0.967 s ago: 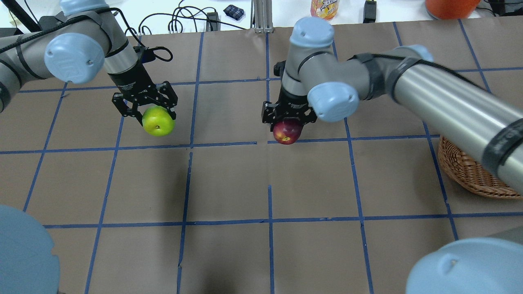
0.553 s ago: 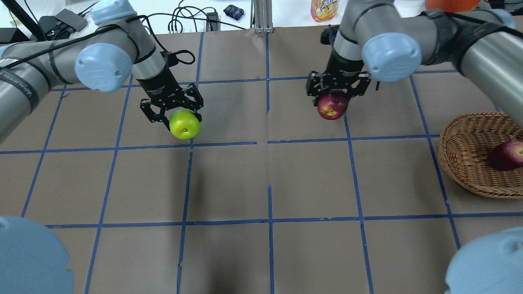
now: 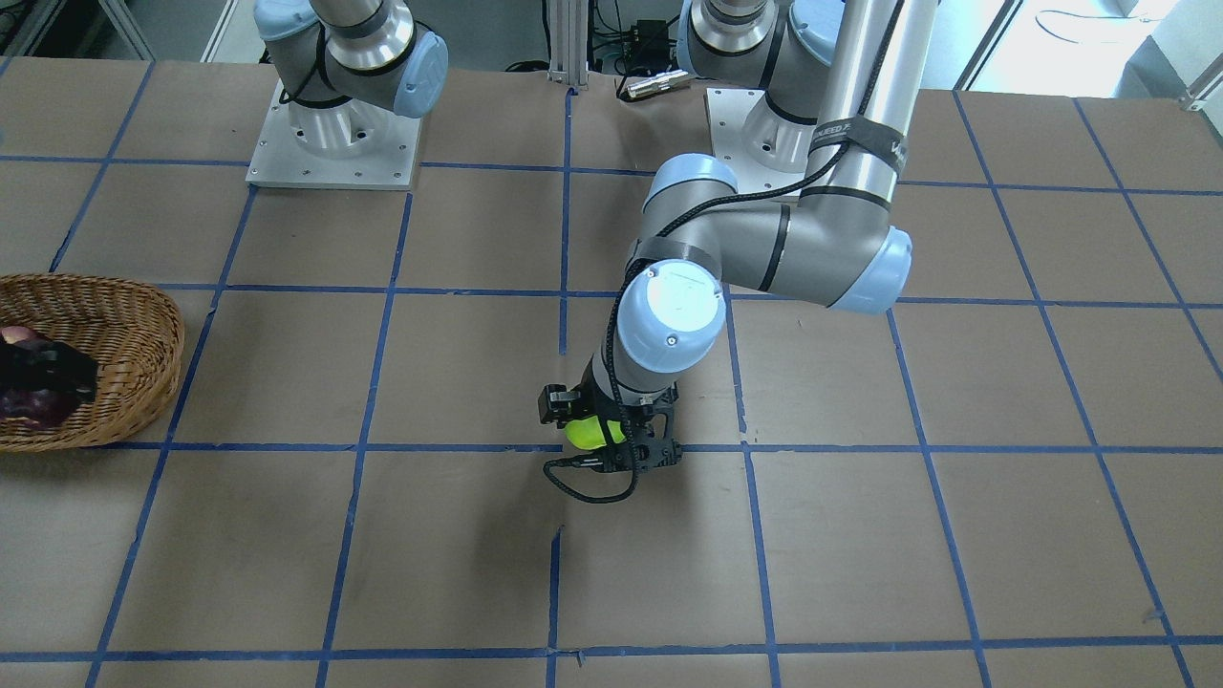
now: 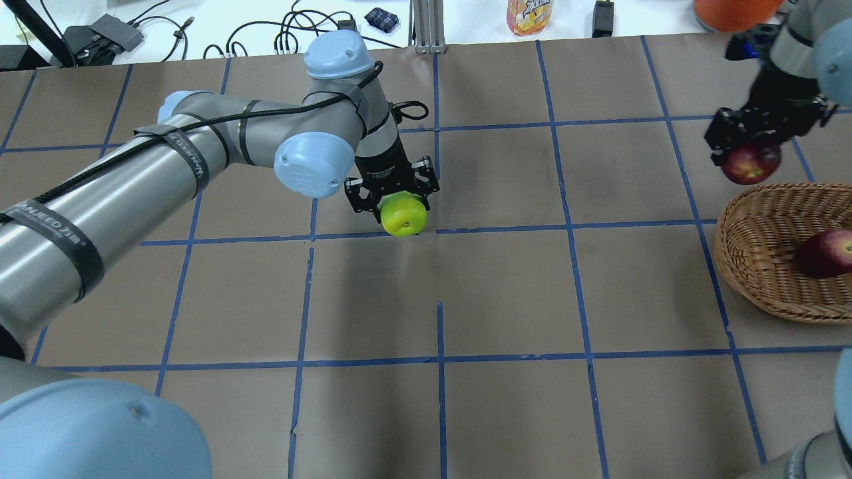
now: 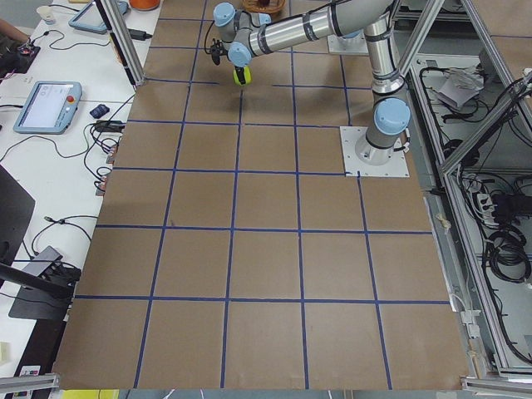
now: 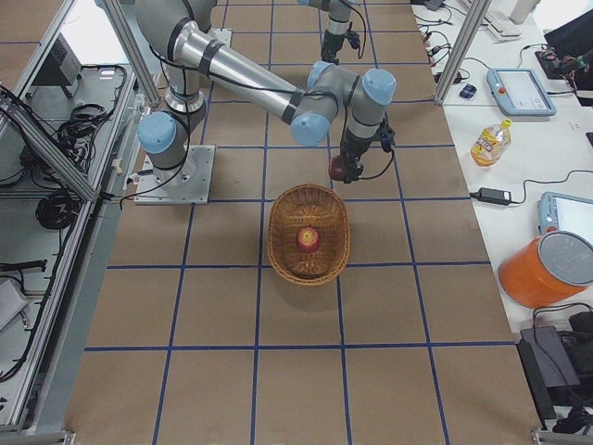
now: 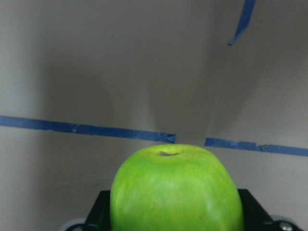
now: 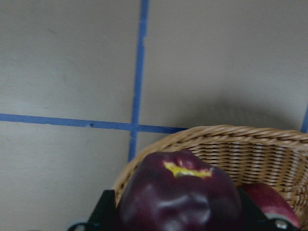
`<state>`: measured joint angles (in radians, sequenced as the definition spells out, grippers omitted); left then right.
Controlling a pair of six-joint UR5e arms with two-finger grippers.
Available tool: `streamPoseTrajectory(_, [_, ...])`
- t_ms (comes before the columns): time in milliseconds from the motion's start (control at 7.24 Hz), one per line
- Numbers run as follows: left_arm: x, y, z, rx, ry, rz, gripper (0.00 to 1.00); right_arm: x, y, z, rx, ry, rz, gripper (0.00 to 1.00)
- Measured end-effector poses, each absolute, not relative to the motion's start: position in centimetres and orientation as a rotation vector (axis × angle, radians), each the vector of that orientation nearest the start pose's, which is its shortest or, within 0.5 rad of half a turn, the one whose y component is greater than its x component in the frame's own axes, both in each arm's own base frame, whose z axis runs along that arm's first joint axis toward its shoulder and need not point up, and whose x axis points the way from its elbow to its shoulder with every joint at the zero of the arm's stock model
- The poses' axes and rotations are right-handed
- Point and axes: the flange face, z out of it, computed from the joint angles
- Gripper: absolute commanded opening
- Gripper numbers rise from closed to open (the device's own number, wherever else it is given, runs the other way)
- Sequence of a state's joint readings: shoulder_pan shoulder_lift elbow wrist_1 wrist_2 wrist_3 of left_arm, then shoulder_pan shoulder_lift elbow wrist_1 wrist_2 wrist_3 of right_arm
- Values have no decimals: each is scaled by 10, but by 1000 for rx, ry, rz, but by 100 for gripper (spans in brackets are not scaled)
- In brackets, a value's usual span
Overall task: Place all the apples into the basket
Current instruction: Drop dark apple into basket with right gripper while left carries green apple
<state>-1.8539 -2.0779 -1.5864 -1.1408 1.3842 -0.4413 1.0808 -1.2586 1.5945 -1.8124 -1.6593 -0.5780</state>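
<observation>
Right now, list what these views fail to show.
Left wrist view: the green apple hides the fingers of the left gripper.
Right wrist view: the held dark apple covers part of the red apple in the basket.
Overhead view: the right edge crops the basket.
Front-facing view: the left edge crops it; the right gripper's grip is unreadable.

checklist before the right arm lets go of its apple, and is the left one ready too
1. Right gripper shut on the dark apple: ok.
2. Dark apple over the basket: not ok, it hangs just outside the rim.
3. Room in the basket: ok, only one red apple lies inside, with bare wicker beside it.
4. Left gripper shut on the green apple: ok.
5. Green apple near the basket: not ok, it is at mid-table.
6. Dark apple's height above the rim: ok, it is held higher than the rim.
</observation>
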Motion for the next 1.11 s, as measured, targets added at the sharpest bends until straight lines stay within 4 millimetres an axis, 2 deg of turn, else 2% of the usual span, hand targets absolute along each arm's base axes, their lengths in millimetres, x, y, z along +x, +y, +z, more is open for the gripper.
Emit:
streamPoseTrajectory(138, [-346,-563,216,-286,3261,235,31,-222,-562,322,-110,3146,183,19])
streamPoseTrajectory(276, [-362,-558,203,-289,3257,232,83,-268,-545,316,-88,3130,150,21])
streamPoseTrajectory(414, [-371,-553,190,-284,3251,246,89,-307,-533,307,-118,3123,123,22])
streamPoseTrajectory(553, [-378,-547,181,-273,3246,260,100,-335,-526,295,-157,3124,97,55])
streamPoseTrajectory(691, [-380,-541,176,-256,3243,269,100,-353,-523,282,-202,3115,65,100])
streamPoseTrajectory(829, [-375,-543,190,-242,3256,234,100,-359,-523,274,-248,3087,21,100])
streamPoseTrajectory(1105, [-349,-557,225,-271,3282,175,100,-357,-523,275,-303,3040,-34,100])
